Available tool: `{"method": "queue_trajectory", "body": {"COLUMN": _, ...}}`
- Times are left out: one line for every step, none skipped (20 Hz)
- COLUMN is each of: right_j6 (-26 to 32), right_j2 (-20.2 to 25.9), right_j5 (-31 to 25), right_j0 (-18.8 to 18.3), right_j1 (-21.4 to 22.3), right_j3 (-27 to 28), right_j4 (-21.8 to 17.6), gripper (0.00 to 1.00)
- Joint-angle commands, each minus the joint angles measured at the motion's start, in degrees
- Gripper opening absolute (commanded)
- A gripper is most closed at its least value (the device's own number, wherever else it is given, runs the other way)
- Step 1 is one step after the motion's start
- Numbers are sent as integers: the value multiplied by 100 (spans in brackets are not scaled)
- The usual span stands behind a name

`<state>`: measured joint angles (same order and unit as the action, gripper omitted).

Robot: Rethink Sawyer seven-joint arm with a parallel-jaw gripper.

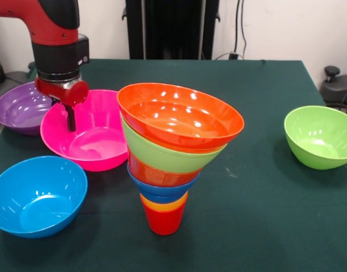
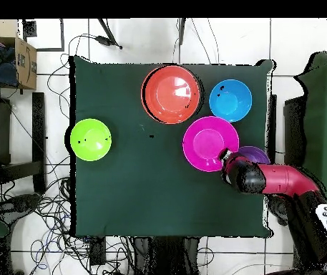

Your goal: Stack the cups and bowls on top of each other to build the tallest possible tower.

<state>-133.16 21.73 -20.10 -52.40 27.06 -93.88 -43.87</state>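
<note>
A tower (image 1: pixel 173 156) of nested cups and bowls stands near the middle of the green table's (image 1: pixel 264 192) edge farthest from the robot. Its foot is a red cup (image 1: pixel 163 221) with an orange cup (image 1: pixel 162 204) set in it. Above those come a small blue bowl (image 1: pixel 162 190), a small orange-red bowl (image 1: pixel 156 173), a lime green bowl (image 1: pixel 162 152) and, topmost, a large orange-red bowl (image 1: pixel 180 116). The stack widens upward and its upper bowls tip to the right as seen from the camera across the table.

The pink bowl (image 1: pixel 94 139) rests nearer the robot's side of the table, with the purple bowl (image 1: pixel 19 107) just beside it at the table's edge and the light blue bowl (image 1: pixel 37 195) near the far corner on the same side. The second lime green bowl (image 1: pixel 320 136) sits alone, well apart, close to the opposite side edge.

The red arm (image 2: pixel 288 179) reaches in over the rim where the pink and purple bowls meet. Its gripper (image 1: pixel 70 116) hangs over the pink bowl's near rim; only one dark finger shows below the red wrist, so I cannot tell how far apart the fingers stand, nor whether they hold anything.
</note>
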Motion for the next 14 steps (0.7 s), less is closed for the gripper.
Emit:
{"method": "queue_trajectory", "body": {"right_j6": 859, "right_j2": 234, "right_j5": -778, "right_j0": 55, "right_j1": 391, "right_j3": -235, "right_j4": 173, "gripper": 0}}
{"method": "queue_trajectory", "body": {"right_j6": 907, "right_j2": 298, "right_j5": -859, "right_j0": 36, "right_j1": 556, "right_j3": -333, "right_j4": 261, "gripper": 0}}
{"method": "queue_trajectory", "body": {"right_j6": 955, "right_j2": 362, "right_j5": -941, "right_j0": 17, "right_j1": 720, "right_j3": -431, "right_j4": 349, "gripper": 0}}
{"method": "queue_trajectory", "body": {"right_j6": 964, "right_j2": 395, "right_j5": -1006, "right_j0": 0, "right_j1": 796, "right_j3": -497, "right_j4": 418, "gripper": 0}}
{"method": "queue_trajectory", "body": {"right_j6": 990, "right_j2": 440, "right_j5": -1085, "right_j0": -21, "right_j1": 876, "right_j3": -552, "right_j4": 493, "gripper": 0}}
{"method": "queue_trajectory", "body": {"right_j6": 1016, "right_j2": 486, "right_j5": -1163, "right_j0": -42, "right_j1": 956, "right_j3": -607, "right_j4": 568, "gripper": 0}}
{"method": "queue_trajectory", "body": {"right_j6": 1063, "right_j2": 521, "right_j5": -1228, "right_j0": -58, "right_j1": 997, "right_j3": -616, "right_j4": 615, "gripper": 0}}
{"method": "queue_trajectory", "body": {"right_j6": 1109, "right_j2": 557, "right_j5": -1293, "right_j0": -73, "right_j1": 1038, "right_j3": -625, "right_j4": 662, "gripper": 0}}
{"method": "queue_trajectory", "body": {"right_j6": 1146, "right_j2": 580, "right_j5": -1363, "right_j0": -105, "right_j1": 1046, "right_j3": -629, "right_j4": 710, "gripper": 0}}
{"method": "queue_trajectory", "body": {"right_j6": 1183, "right_j2": 602, "right_j5": -1433, "right_j0": -137, "right_j1": 1054, "right_j3": -632, "right_j4": 758, "gripper": 0}}
{"method": "queue_trajectory", "body": {"right_j6": 1239, "right_j2": 636, "right_j5": -1485, "right_j0": -179, "right_j1": 1084, "right_j3": -655, "right_j4": 789, "gripper": 0}}
{"method": "queue_trajectory", "body": {"right_j6": 1260, "right_j2": 642, "right_j5": -1506, "right_j0": -190, "right_j1": 1063, "right_j3": -633, "right_j4": 789, "gripper": 0}}
{"method": "queue_trajectory", "body": {"right_j6": 1293, "right_j2": 677, "right_j5": -1550, "right_j0": -231, "right_j1": 1077, "right_j3": -655, "right_j4": 821, "gripper": 0}}
{"method": "queue_trajectory", "body": {"right_j6": 1293, "right_j2": 688, "right_j5": -1580, "right_j0": -235, "right_j1": 1055, "right_j3": -630, "right_j4": 827, "gripper": 0}}
